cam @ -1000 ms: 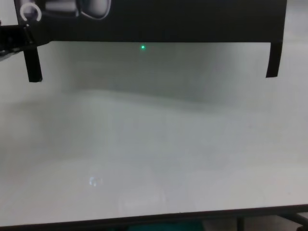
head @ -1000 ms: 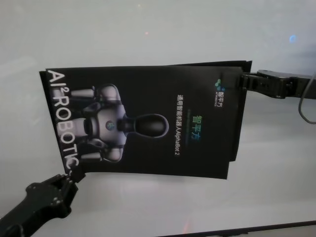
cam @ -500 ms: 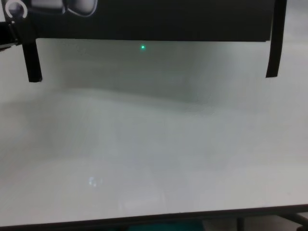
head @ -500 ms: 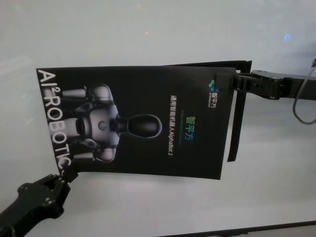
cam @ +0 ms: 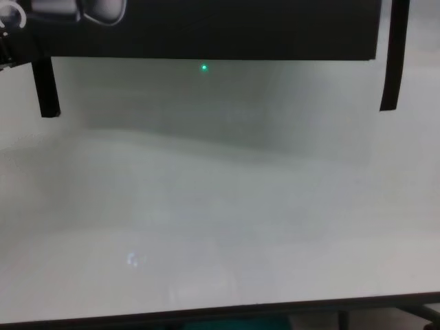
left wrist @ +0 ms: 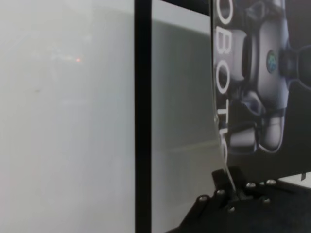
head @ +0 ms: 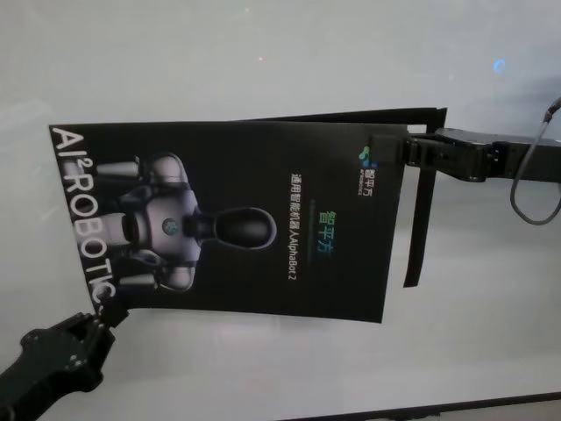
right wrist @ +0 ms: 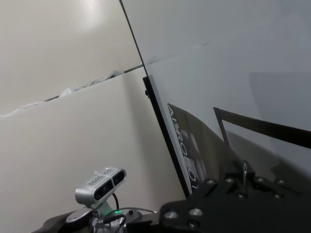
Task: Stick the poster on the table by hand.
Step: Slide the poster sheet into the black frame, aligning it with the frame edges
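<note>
Poster [head: 237, 219] hangs above the table [head: 263, 53], pinched by my left gripper [head: 105, 309] and right gripper [head: 405, 149]; I'd lower it evenly, keeping it taut.

- Robotics lab or demo room.
- White table [cam: 220, 227] marked with black tape, plain cream wall [right wrist: 63, 97].
- Sensor camera [right wrist: 101, 187] mounted beside arms.

Small green light point [cam: 203, 67] in the chest view, over the far part of the bench [cam: 206, 206]. Blue glint [head: 498, 66] and faint pink glint [head: 259, 60] reflected far back in the head view. Orange glint [left wrist: 77, 59] in the left wrist view. Teal surface [cam: 227, 323] and dark strut [cam: 342, 320] below the near edge. Cream wall [right wrist: 58, 58] with ragged horizontal seam in the right wrist view.
</note>
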